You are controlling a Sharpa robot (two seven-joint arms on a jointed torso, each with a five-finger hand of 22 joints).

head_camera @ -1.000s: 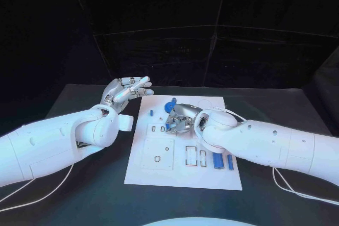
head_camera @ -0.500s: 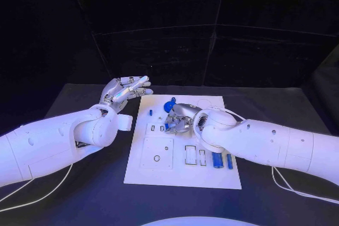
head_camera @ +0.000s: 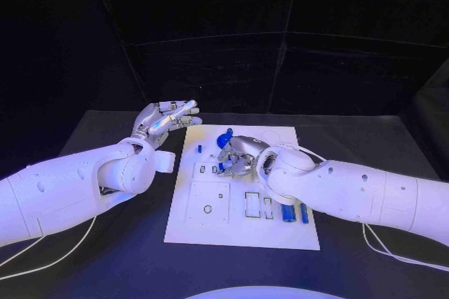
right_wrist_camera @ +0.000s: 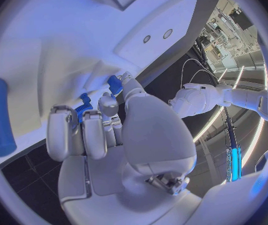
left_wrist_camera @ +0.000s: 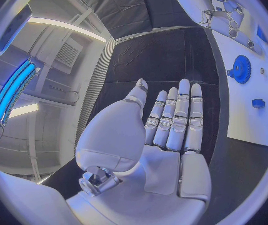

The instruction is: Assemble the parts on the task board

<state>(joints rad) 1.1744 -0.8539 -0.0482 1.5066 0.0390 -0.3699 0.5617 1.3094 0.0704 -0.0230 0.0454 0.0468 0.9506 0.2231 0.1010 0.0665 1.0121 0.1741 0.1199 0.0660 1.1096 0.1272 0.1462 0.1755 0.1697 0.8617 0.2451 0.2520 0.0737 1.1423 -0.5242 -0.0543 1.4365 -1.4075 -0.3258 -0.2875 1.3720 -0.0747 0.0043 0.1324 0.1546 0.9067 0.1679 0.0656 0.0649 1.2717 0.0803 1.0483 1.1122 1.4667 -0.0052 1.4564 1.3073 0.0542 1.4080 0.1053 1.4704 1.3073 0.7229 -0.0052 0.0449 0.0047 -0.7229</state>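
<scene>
We've got our left hand (head_camera: pixel 167 120) lifted, palm open, fingers (left_wrist_camera: pixel 174 117) straight, close together and holding nothing. Left arm (head_camera: pixel 75 185) bends at the elbow, forearm rising to that hand. Our right arm (head_camera: pixel 360 195) reaches in, wrist bent. Right hand (head_camera: pixel 239 157) is palm down, fingers (right_wrist_camera: pixel 78 132) curled, pinching a small blue part (right_wrist_camera: pixel 113 84) at the fingertips.

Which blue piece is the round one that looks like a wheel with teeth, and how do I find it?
Look at the white task board in the middle of the black table. Go to its far end, just past the right hand that is bent over the board. The blue gear sits there: it is round and toothed, while the other loose blue parts near the board's close end are straight little bars.
</scene>
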